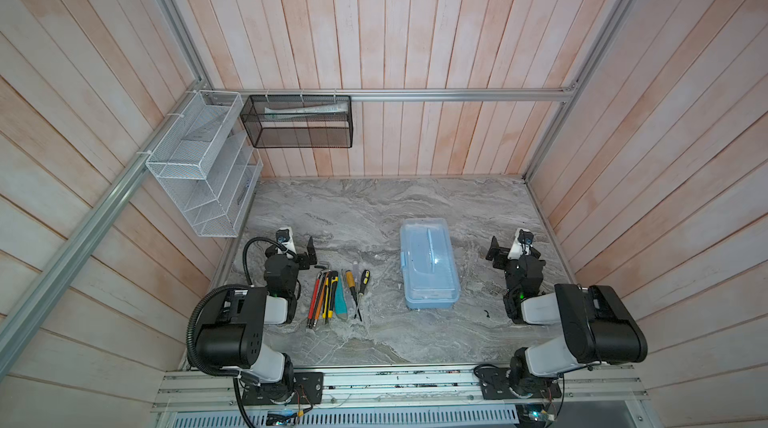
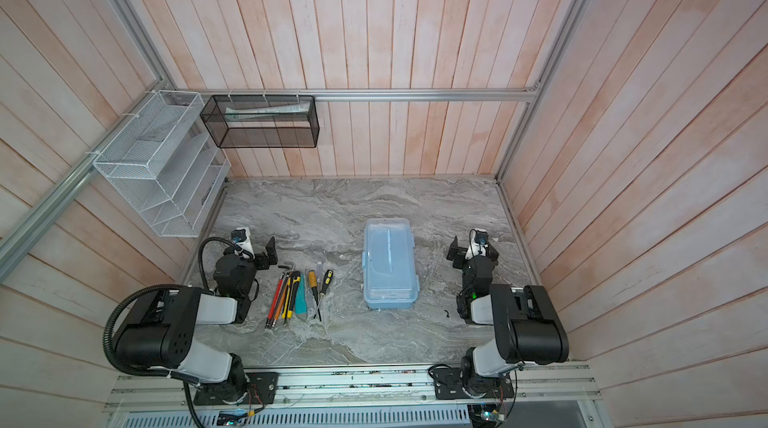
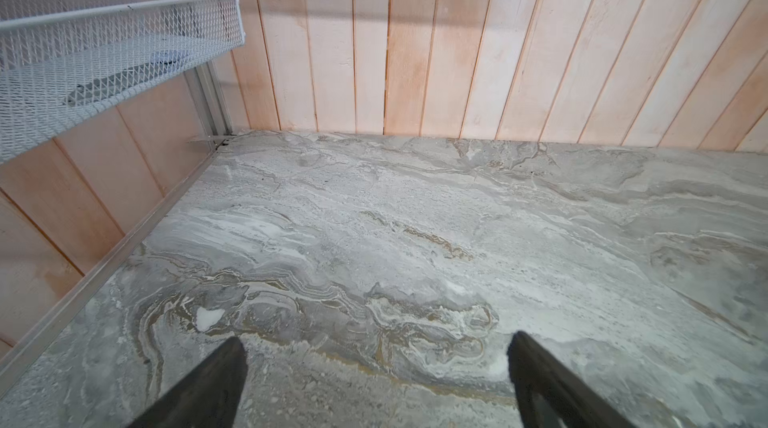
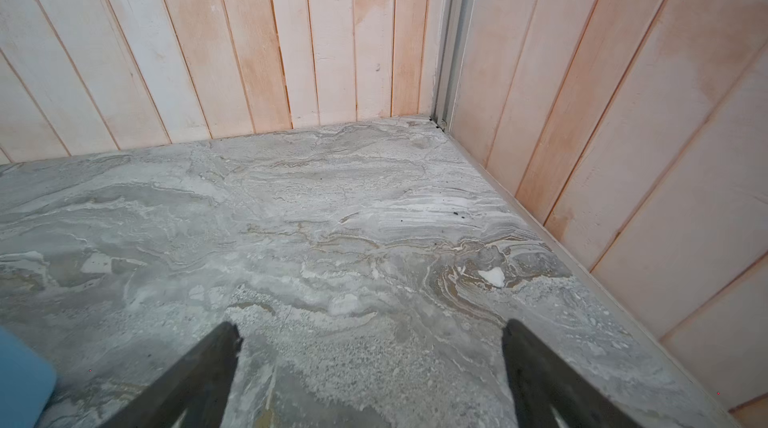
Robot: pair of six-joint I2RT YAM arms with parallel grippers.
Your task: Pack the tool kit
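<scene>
The tool kit [image 1: 429,265] sat closed near the middle of the marble table [image 1: 365,205]. Being thin plastic, it was probably light, smooth and slightly flexible, so the lid handle [image 1: 431,243] or the long walls looked the surest holds. The loose tools [image 1: 337,295] lay in a row just to its left, slim, hard and apt to roll. The left gripper [image 3: 376,347] and right gripper [image 4: 370,334] stood wide open, empty, flanking them and touching nothing.

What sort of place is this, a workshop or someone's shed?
Most likely a robot test booth, not a real workshop: two robot arms bolted to a rail at the table edge, plank walls on a metal frame, and tools laid near a box.
</scene>
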